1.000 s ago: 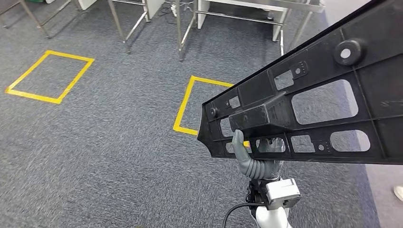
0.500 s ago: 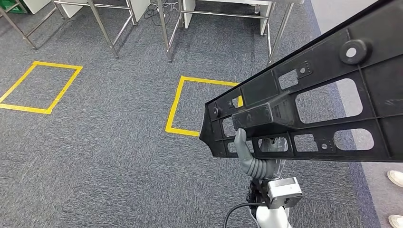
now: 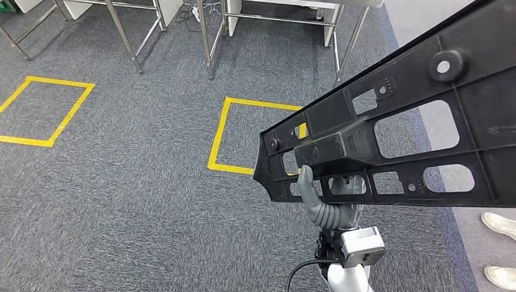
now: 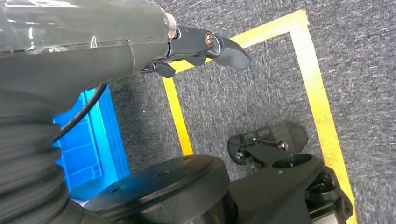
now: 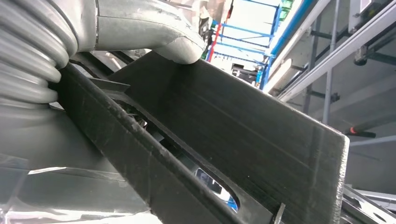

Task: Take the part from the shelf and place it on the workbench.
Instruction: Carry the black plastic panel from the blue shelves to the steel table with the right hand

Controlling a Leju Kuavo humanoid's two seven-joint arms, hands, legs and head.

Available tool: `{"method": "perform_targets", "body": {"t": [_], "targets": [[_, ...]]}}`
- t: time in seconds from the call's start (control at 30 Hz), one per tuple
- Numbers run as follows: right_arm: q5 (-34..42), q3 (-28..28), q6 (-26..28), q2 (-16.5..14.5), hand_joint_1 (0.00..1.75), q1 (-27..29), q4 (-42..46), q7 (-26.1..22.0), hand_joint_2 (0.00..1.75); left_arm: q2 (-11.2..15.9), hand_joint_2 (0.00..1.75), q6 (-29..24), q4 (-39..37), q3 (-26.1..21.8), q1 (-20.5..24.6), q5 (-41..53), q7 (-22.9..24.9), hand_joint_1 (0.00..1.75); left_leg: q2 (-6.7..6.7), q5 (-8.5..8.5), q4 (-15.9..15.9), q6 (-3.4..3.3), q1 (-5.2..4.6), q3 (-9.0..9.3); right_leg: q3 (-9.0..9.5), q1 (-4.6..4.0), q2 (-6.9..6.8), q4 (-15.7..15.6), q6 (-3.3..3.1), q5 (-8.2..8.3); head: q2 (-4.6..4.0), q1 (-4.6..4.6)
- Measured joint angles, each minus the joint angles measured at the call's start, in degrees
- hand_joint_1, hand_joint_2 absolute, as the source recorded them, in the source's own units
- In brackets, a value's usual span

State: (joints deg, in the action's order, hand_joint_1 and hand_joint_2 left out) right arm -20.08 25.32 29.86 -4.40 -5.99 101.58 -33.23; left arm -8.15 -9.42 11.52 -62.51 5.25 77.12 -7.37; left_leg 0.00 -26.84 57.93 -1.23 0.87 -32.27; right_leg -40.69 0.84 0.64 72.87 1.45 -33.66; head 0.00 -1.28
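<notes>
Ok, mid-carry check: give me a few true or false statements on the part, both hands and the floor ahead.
1. The right hand grips the black plastic part. True.
2. The part rests on the workbench. False: it is held above the grey carpet.
3. The left hand holds a blue crate. False: it holds nothing.
4. Yellow tape squares mark the carpet. True.
5. A person's white shoes show beside the carpet. True.

The right hand (image 3: 325,204) has pale grey fingers and a ribbed grey wrist cover, above a silver box-shaped camera module (image 3: 362,244) with a black cable looping at lower centre. The left hand (image 4: 205,46) shows dark grey fingers (image 4: 231,50) with a visible screw.
</notes>
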Motion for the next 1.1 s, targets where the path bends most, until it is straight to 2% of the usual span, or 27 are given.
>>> {"method": "perform_targets", "body": {"t": [0.03,0.07,0.1,0.13,0.17,0.2,0.27,0.37,0.4,0.43,0.5,0.53,0.57,0.6,0.67,0.7,0.73,0.77,0.83,0.9,0.93,1.03,1.07,1.1], "targets": [[0.00,-0.01,0.00,0.01,1.68,0.04,-0.01,0.03,1.75,0.00,1.75,0.00,0.00,0.00,-0.01,-0.01,0.00,0.00,0.08,-0.01,0.02,-0.02,-0.07,0.00,-0.85,0.00,-0.01,1.82,-0.02,-0.23,0.00,0.01],[0.01,-0.01,0.00,0.01,1.68,0.05,-0.01,0.05,1.75,0.00,1.75,0.00,0.00,0.00,-0.01,0.00,0.00,0.00,0.12,-0.02,0.03,-0.02,-0.14,0.04,-0.64,-0.02,-0.02,1.47,-0.13,0.66,0.00,0.01],[0.01,-0.01,0.00,0.01,1.68,0.04,-0.01,0.08,1.75,-0.01,1.75,0.00,0.00,0.00,0.00,0.01,0.00,0.00,0.13,-0.05,0.04,-0.01,-0.19,0.13,0.69,-0.06,-0.05,-1.07,-0.35,2.46,0.00,0.00],[0.01,-0.01,0.00,0.01,1.68,0.00,0.00,0.08,1.75,-0.02,1.75,0.00,0.00,0.00,0.00,0.01,0.00,0.00,0.13,-0.10,0.04,0.03,-0.23,0.24,2.69,-0.14,-0.13,-4.96,-0.69,4.59,0.00,0.00],[0.01,0.00,0.01,0.01,1.68,-0.05,0.01,0.09,1.75,-0.04,1.75,0.00,0.00,0.00,0.02,0.02,0.00,0.00,0.12,-0.18,0.10,0.13,-0.38,0.29,4.66,-0.33,-0.25,-8.85,-1.04,6.10,0.00,0.00],[0.01,0.00,0.02,0.01,1.68,-0.13,0.01,0.09,1.75,-0.07,1.75,0.00,0.00,0.00,0.02,0.02,0.00,0.00,0.12,-0.24,0.14,0.30,-0.48,0.25,6.12,-0.50,-0.37,-11.84,-1.33,6.95,0.00,0.01],[-0.01,0.00,0.09,0.01,1.68,-0.18,0.01,0.10,1.75,-0.11,1.75,0.00,0.00,0.00,0.02,0.03,0.02,0.00,0.17,-0.25,0.11,0.81,-0.63,0.09,6.97,-0.82,-0.41,-14.00,-1.65,6.87,0.00,0.03],[-0.05,-0.01,0.19,-0.02,1.68,-0.16,0.01,0.10,1.75,-0.11,1.75,-0.02,0.00,0.00,0.03,0.08,0.14,0.00,0.28,-0.83,0.51,1.78,-0.64,0.01,7.28,-0.43,-0.30,-14.79,-2.36,7.13,0.00,0.05],[-0.08,-0.01,0.19,-0.03,1.68,-0.19,0.01,0.10,1.75,-0.11,1.75,-0.03,0.00,0.00,0.03,0.10,0.18,0.00,0.25,-1.88,2.04,2.06,-0.65,-0.58,7.49,-0.24,-0.33,-15.11,-2.66,7.25,0.00,0.09],[-0.10,-0.01,0.20,-0.05,1.68,-0.21,0.01,0.10,1.75,-0.11,1.75,-0.05,0.00,0.00,0.03,0.11,0.21,0.00,0.21,-3.52,4.86,2.29,-0.59,-1.80,7.65,-0.14,-0.36,-15.29,-2.87,7.31,0.00,0.12],[-0.12,-0.01,0.20,-0.05,1.68,-0.21,-0.04,0.11,1.75,-0.11,1.75,-0.07,0.00,0.00,0.19,0.10,0.19,0.00,0.18,-6.93,12.48,2.61,-0.55,-5.28,7.69,-0.21,-0.40,-15.30,-3.12,7.22,0.00,0.16],[-0.12,-0.01,0.20,-0.05,1.68,-0.20,-0.08,0.13,1.75,-0.11,1.75,-0.08,0.00,0.00,0.32,0.14,0.24,0.00,0.18,-7.60,15.22,2.74,-0.51,-6.55,7.72,-0.24,-0.38,-15.29,-3.18,7.10,0.00,0.15],[-0.13,-0.01,0.20,-0.05,1.68,-0.19,-0.12,0.14,1.75,-0.11,1.75,-0.10,0.00,0.01,0.44,0.20,0.31,0.00,0.18,-7.10,15.91,2.80,-0.47,-6.87,7.82,-0.26,-0.32,-15.27,-3.22,6.93,0.00,0.15],[-0.13,-0.01,0.20,-0.05,1.68,-0.19,-0.14,0.14,1.75,-0.11,1.75,-0.14,0.00,0.02,0.50,0.33,0.43,0.00,0.19,-5.54,14.29,2.78,-0.41,-6.06,8.01,-0.25,-0.21,-15.24,-3.19,6.72,0.00,0.15],[-0.14,-0.01,0.20,-0.05,1.68,-0.20,-0.14,0.14,1.75,-0.10,1.75,-0.22,0.00,0.04,0.37,0.58,0.75,0.00,0.16,-1.74,6.84,2.47,-0.30,-2.38,8.58,-0.28,0.02,-15.10,-2.93,6.22,0.00,0.14],[-0.14,-0.01,0.21,-0.05,1.68,-0.23,-0.14,0.13,1.75,-0.09,1.75,-0.27,0.00,0.04,0.29,0.67,0.86,0.00,0.12,-0.92,3.31,2.18,-0.35,-0.67,8.71,-0.37,0.14,-14.94,-2.64,5.93,0.00,0.14],[-0.14,-0.01,0.22,-0.05,1.68,-0.25,-0.13,0.13,1.75,-0.09,1.75,-0.30,0.00,0.05,0.18,0.70,0.95,0.00,0.09,-0.73,0.97,1.84,-0.42,0.41,8.75,-0.45,0.19,-14.91,-2.32,5.72,0.00,0.10],[-0.14,-0.01,0.24,-0.05,1.68,-0.26,-0.13,0.13,1.75,-0.09,1.75,-0.33,0.00,0.05,0.06,0.71,0.98,0.00,0.05,-1.17,-0.07,1.44,-0.50,0.77,8.73,-0.53,0.23,-14.77,-1.93,5.74,0.01,0.09],[-0.15,-0.01,0.26,-0.06,1.68,-0.27,-0.13,0.16,1.75,-0.12,1.75,-0.38,0.00,0.08,-0.07,0.79,1.02,0.00,-0.04,-1.43,-0.83,0.62,-0.50,1.32,8.80,-0.53,0.21,-14.36,-1.22,5.83,0.01,0.08],[-0.20,-0.01,0.30,-0.07,1.68,-0.35,-0.13,0.17,1.75,-0.16,1.75,-0.45,0.00,0.11,-0.09,0.89,1.03,0.00,-0.11,-1.69,-1.26,-0.05,-0.32,2.66,7.98,-0.41,0.05,-11.93,-0.66,5.24,0.01,-0.04],[-0.24,-0.01,0.34,-0.08,1.68,-0.42,-0.12,0.16,1.75,-0.19,1.75,-0.49,0.00,0.13,-0.08,0.91,1.03,0.00,-0.12,-1.91,-1.46,-0.26,-0.24,3.41,6.43,-0.34,-0.04,-9.23,-0.42,4.45,0.01,-0.13],[-0.32,-0.01,0.47,-0.07,1.68,-0.37,-0.15,0.16,1.75,-0.18,1.75,-0.52,0.00,0.13,-0.25,0.93,1.03,0.00,-0.17,-3.14,-1.69,-0.43,-0.27,5.02,-1.03,-0.19,-0.14,0.39,-0.11,1.51,0.01,-0.24],[-0.32,-0.01,0.51,-0.06,1.68,-0.31,-0.16,0.17,1.75,-0.17,1.75,-0.52,0.00,0.14,-0.37,0.99,1.03,0.00,-0.22,-3.75,-1.74,-0.39,-0.27,5.76,-2.80,-0.18,-0.18,1.41,-0.16,1.08,0.01,-0.23],[-0.32,-0.01,0.55,-0.05,1.68,-0.27,-0.16,0.18,1.75,-0.18,1.75,-0.53,0.00,0.15,-0.48,1.07,1.03,0.00,-0.28,-4.45,-1.79,-0.33,-0.28,6.69,-3.66,-0.18,-0.23,0.54,-0.28,1.38,0.01,-0.25]]}}
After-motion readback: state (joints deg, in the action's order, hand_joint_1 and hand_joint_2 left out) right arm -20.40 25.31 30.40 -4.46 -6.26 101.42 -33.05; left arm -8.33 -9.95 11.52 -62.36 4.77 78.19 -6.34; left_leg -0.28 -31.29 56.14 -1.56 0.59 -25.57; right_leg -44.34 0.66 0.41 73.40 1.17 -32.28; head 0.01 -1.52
